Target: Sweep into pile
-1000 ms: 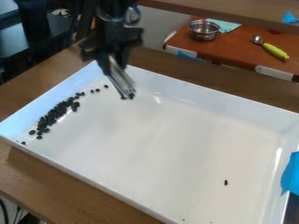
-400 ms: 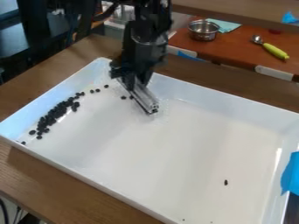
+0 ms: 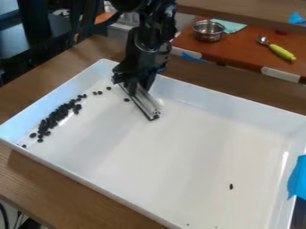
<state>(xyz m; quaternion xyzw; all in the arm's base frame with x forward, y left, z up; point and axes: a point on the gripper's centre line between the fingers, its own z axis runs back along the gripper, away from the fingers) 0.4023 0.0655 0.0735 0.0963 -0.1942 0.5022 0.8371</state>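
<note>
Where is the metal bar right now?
In the camera view, the metal bar slants down from the gripper inside the tray, upper left, right of the bean pile, its upper part by one bean.

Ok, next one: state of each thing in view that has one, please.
White tray: upright, open-topped
Dark pieces: mostly bunched along one side, several strays
Metal bar: held, slanting down into the tray
End effector: closed on the bar
Metal bowl: upright, uncovered
Green-handled scoop: lying down
Teal cloth: spread beside the bowl
</note>
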